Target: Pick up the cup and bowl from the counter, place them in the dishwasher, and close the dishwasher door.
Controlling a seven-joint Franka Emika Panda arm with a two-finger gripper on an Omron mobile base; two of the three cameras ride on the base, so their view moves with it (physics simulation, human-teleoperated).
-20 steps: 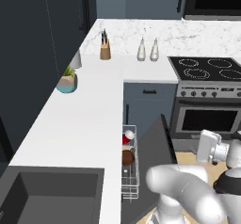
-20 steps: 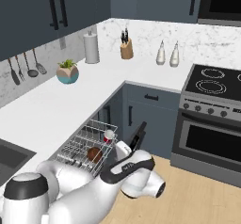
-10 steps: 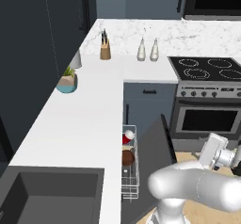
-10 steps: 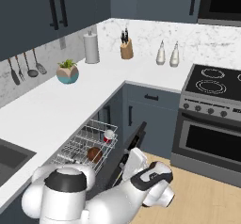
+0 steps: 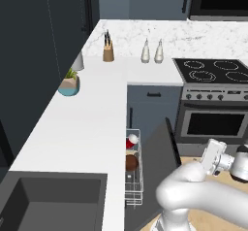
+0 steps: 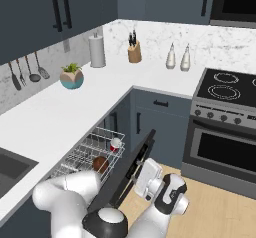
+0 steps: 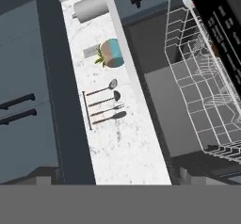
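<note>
Your tool (image 6: 141,178) is open, jaws wide apart and holding nothing. In the right base view it sits low, just beside the outer face of the dishwasher door (image 6: 131,168), out over the wood floor (image 6: 225,212). In the left base view the tool (image 5: 209,157) is to the right of the door (image 5: 157,169), in front of the oven (image 5: 213,123).

The door is partly raised, neither flat nor shut. The white wire rack (image 6: 87,152) is pulled out of the dishwasher under the bench (image 6: 60,117).

The cup (image 6: 115,144) is in the rack, red with its white rim showing, toward the end nearer the stove. The bowl (image 6: 100,163) is in the rack too, dark brown, just beside the cup on the sink side. The left base view shows the same: cup (image 5: 131,140) at the far end of the rack, bowl (image 5: 131,163) nearer the camera.

On the bench you have a teal plant pot (image 6: 71,77), a paper towel roll (image 6: 97,51), a knife block (image 6: 133,51) and two white shaker bottles (image 6: 178,58) at the back. The sink (image 5: 51,203) is at the near end.

The hand view is rolled: it shows the rack (image 7: 202,86), the plant pot (image 7: 111,53), the paper towel roll (image 7: 92,7) and hanging utensils (image 7: 104,103) on the wall.
</note>
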